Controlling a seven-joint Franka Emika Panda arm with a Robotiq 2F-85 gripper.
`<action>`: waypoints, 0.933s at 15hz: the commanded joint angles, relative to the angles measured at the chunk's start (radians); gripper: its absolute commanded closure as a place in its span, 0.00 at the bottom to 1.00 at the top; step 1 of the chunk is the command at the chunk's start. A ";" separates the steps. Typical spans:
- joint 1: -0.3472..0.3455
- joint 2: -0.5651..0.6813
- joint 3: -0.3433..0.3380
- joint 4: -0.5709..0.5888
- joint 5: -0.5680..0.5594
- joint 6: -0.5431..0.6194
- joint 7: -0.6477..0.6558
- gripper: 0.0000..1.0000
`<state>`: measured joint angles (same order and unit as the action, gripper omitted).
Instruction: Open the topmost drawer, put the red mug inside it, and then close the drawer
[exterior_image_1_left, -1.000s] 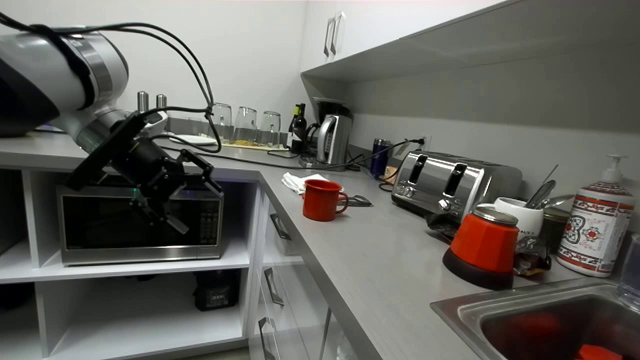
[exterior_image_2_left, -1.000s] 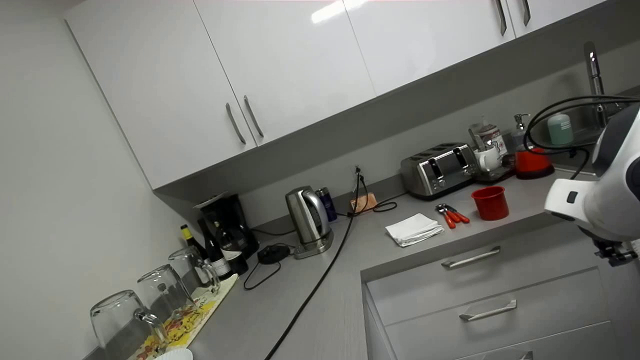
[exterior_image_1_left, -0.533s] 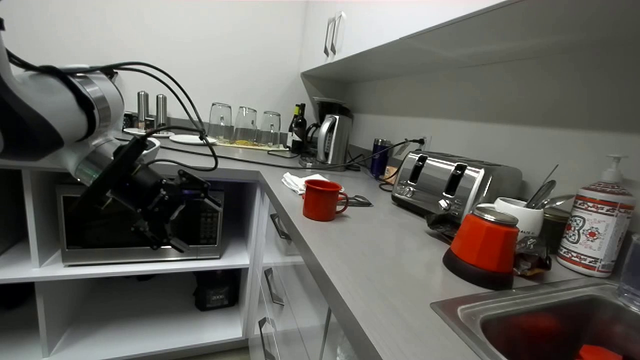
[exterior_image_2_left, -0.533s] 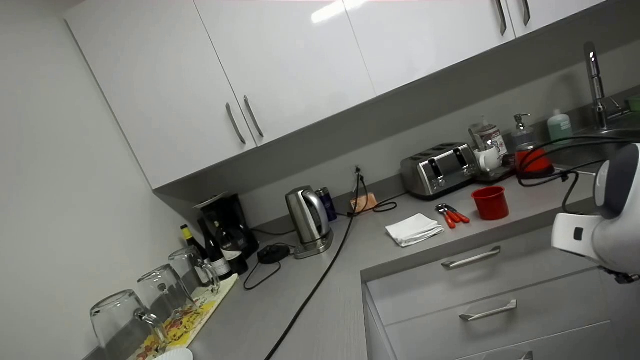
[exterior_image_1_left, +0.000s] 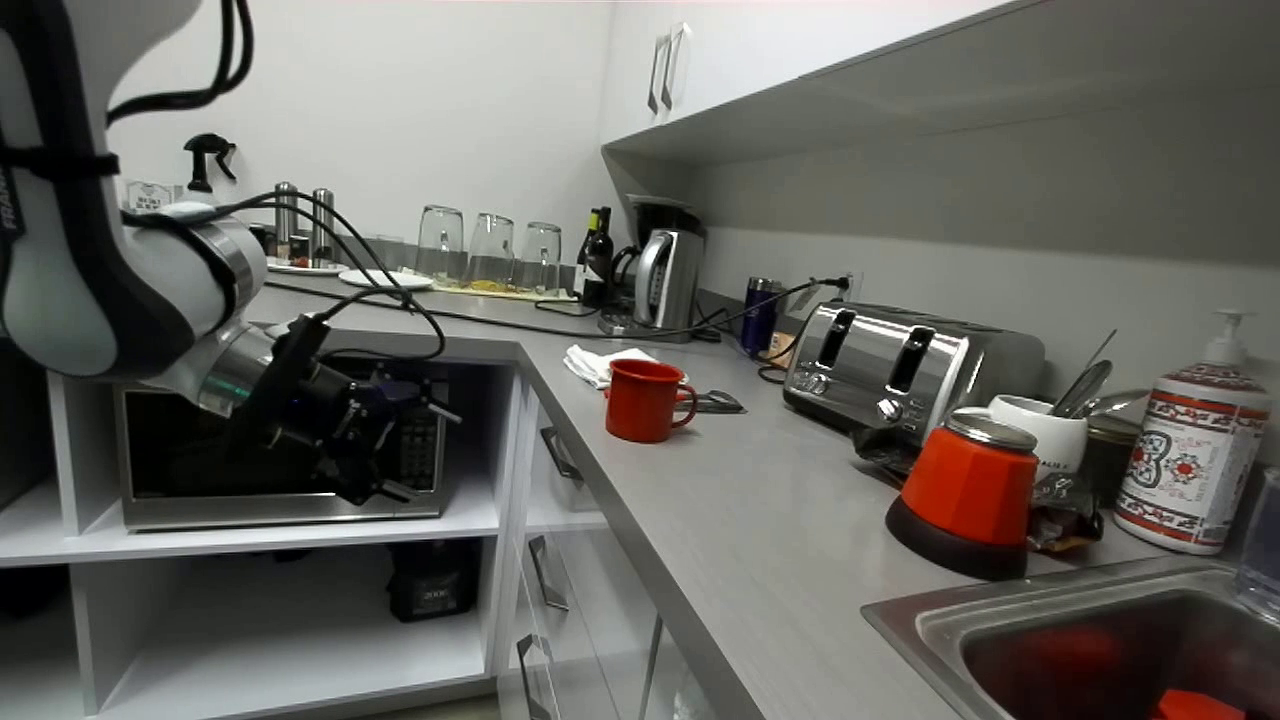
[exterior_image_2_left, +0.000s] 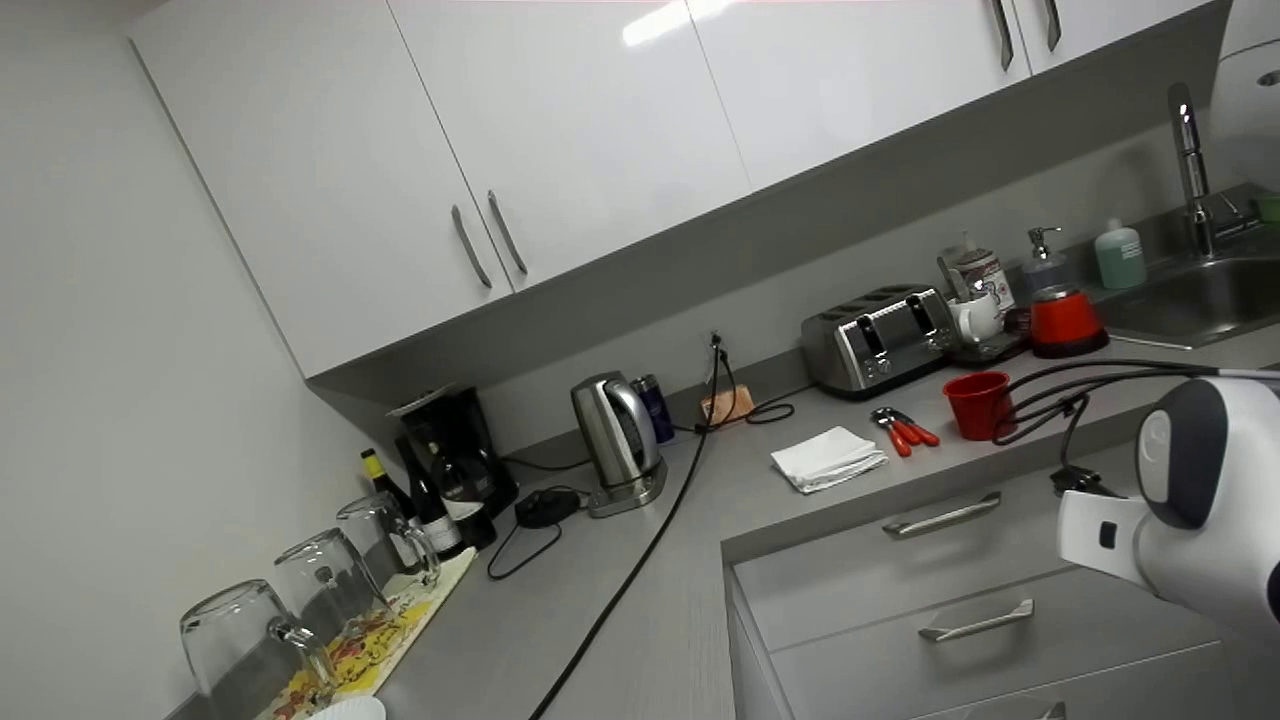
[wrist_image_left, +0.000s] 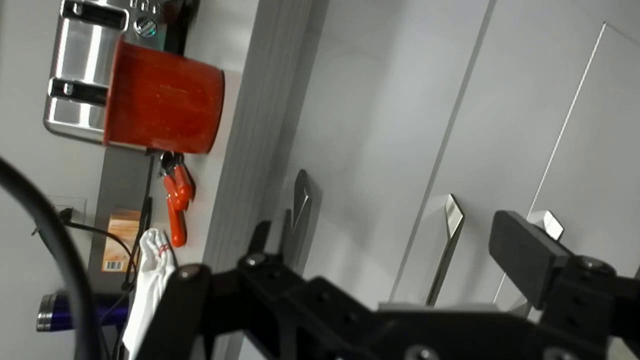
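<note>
Clearly, the hand (exterior_image_1_left: 424, 452) stands spread and bears nothing. Ahead of it is the closed topmost drawer (wrist_image_left: 365, 175), whose stiff-looking metal bar handle (wrist_image_left: 301, 197) probably wants a grip across its middle. Above and beyond the hand, the red mug (exterior_image_1_left: 640, 405) sits upright on the tabletop (exterior_image_1_left: 760, 540); it looks light, rigid and perhaps slippery, so best pinched across opposite walls.

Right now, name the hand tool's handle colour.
Its handles are orange-red, clearest in the wrist view.

There are three glass mugs (exterior_image_2_left: 328, 585), one red mug (exterior_image_1_left: 642, 405), one toaster (exterior_image_2_left: 872, 345) and one kettle (exterior_image_2_left: 612, 432).
</note>
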<state>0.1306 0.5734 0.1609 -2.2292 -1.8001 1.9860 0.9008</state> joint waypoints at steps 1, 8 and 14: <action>-0.018 0.081 0.011 0.123 -0.050 0.040 0.026 0.00; -0.052 0.156 -0.007 0.324 -0.024 0.131 -0.008 0.00; -0.054 0.165 -0.022 0.335 -0.018 0.113 -0.008 0.00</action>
<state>0.0741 0.7384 0.1408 -1.8955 -1.8213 2.0982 0.8945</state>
